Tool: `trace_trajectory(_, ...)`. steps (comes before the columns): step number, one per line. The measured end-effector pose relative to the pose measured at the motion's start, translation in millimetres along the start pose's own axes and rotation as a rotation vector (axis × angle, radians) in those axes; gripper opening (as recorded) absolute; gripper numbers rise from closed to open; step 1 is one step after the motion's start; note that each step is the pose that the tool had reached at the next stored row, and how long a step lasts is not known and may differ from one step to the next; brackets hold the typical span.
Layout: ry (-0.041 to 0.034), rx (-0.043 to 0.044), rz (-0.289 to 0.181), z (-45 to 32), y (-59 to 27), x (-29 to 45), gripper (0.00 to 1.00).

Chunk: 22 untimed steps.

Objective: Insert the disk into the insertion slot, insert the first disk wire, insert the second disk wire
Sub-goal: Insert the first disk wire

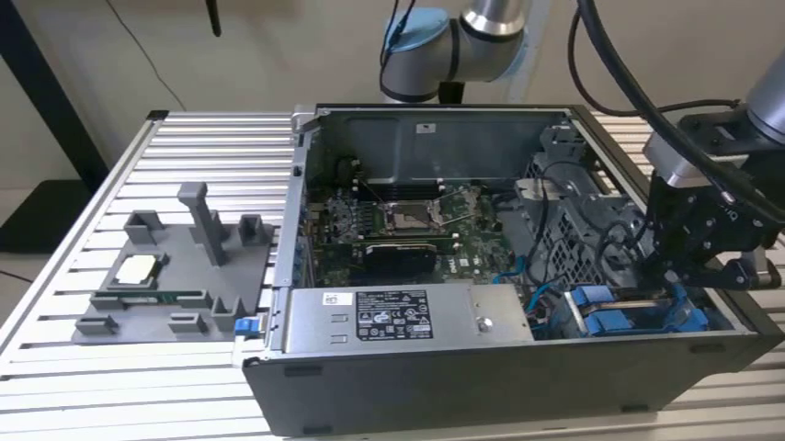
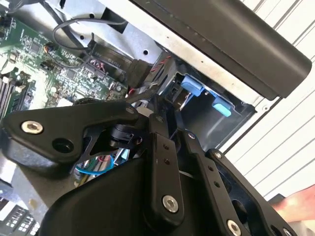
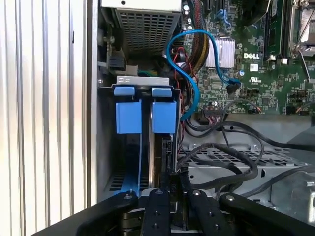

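Item: the disk (image 3: 163, 140). Stands on edge in the insertion slot (image 3: 106, 147), at the corner of the open computer case (image 1: 491, 395) toward the exterior view's right, just beside the grey power-supply box (image 1: 392, 317). Presents in the first wrist view as a dark, narrow slab capped by a bright blue carrier tab (image 3: 164, 117). Sits next to a second blue tab (image 3: 128, 117) of the same shape, a thin blue rail (image 3: 140, 152) between the two. Turns its broad face and label out of sight, hence identified as the disk only probably.

Housing: grey sheet-metal bay with blue plastic fittings, about twice as wide as the slab.

Tool: the gripper (image 1: 678, 276) (image 3: 172, 184), black, jointed. Hangs straight above the slot in the exterior view; reaches the near end of the slab in the first wrist view. Open or closed: nearly closed, but cannot tell whether touching the slab; working end visible in the first wrist view.

Wires: blue cable (image 3: 189, 73), looped from the green motherboard (image 3: 256, 69) down behind the carrier tab, far end hidden. Black cables (image 3: 231, 147), draped over a perforated grey cage (image 3: 221, 160) just beside the slot, ends cut off or tucked out of sight.

Obscured: lower part of the slot in the exterior view, masked by the gripper; in the second wrist view, the slot's interior behind the gripper's own black body.

Elsewhere: grey fixture tray (image 1: 172, 276) on the slatted table (image 1: 73, 367), well apart from the case, toward the exterior view's left
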<state>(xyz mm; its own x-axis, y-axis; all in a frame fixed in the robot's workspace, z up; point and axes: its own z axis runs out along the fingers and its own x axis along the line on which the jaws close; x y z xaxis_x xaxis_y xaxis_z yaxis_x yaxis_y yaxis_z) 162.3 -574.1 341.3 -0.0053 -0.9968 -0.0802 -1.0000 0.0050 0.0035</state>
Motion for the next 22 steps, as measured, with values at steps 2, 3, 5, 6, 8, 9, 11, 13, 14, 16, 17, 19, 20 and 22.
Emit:
trace_trajectory(2, 0.0009, -0.0003, 0.01, 0.7, -1.2, 0.0, 0.19)
trace_trajectory(3, 0.0014, -0.0005, 0.013, 0.9, -1.8, 0.1, 0.19)
trace_trajectory(5, 0.0023, -0.0009, 0.018, 1.3, -2.5, 0.0, 0.19)
trace_trajectory(6, 0.0031, -0.0011, 0.02, 1.6, -2.7, 0.0, 0.19)
trace_trajectory(8, 0.0074, -0.0024, 0.026, 2.4, -2.8, 0.0, 0.19)
trace_trajectory(9, 0.0091, -0.0032, 0.029, 2.9, -2.9, -0.1, 0.19)
trace_trajectory(11, 0.0111, -0.0059, 0.032, 2.9, -3.0, -0.5, 0.19)
trace_trajectory(13, 0.0139, -0.0089, 0.034, 2.9, -2.9, -0.8, 0.19)
trace_trajectory(14, 0.0173, -0.0097, 0.034, 3.2, -2.9, -1.3, 0.19)
trace_trajectory(16, 0.0219, -0.0104, 0.035, 5.3, -2.9, -1.9, 0.19)
trace_trajectory(17, 0.0238, -0.0105, 0.036, 6.7, -3.1, -1.9, 0.19)
trace_trajectory(19, 0.0269, -0.0103, 0.036, 8.9, -3.3, -1.9, 0.19)
trace_trajectory(20, 0.0263, -0.0107, 0.036, 9.6, -3.2, -1.9, 0.19)
trace_trajectory(22, 0.0256, -0.0105, 0.036, 10.0, -3.3, -1.8, 0.21)
